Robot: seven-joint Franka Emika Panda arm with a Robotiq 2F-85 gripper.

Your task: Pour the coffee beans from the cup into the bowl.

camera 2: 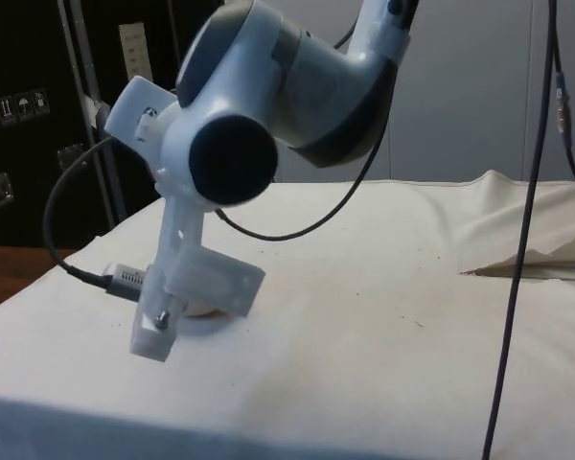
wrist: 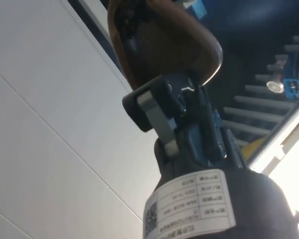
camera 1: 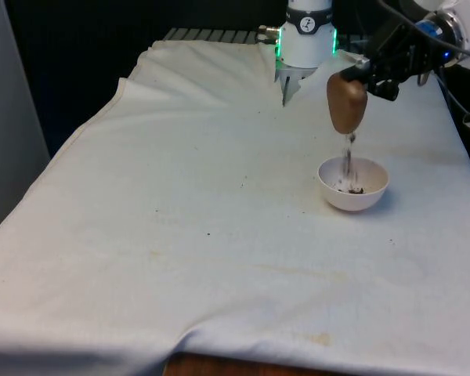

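A brown cup (camera 1: 345,103) hangs tipped mouth-down above a white bowl (camera 1: 352,185) at the front view's right. My gripper (camera 1: 363,77) is shut on the cup's upper side. Coffee beans (camera 1: 348,157) fall in a thin stream from the cup into the bowl, and some dark beans lie on the bowl's bottom. In the wrist view the brown cup (wrist: 159,40) sits clamped between the black fingers (wrist: 157,107). In the side view the arm hides most of the bowl (camera 2: 209,318), whose pale rim peeks out under the wrist.
The white cloth (camera 1: 204,204) covers the table, with a raised fold (camera 2: 517,259) near the robot's base. A black cable (camera 2: 522,240) hangs down in the side view. The table's near edge (camera 1: 219,364) shows bare wood.
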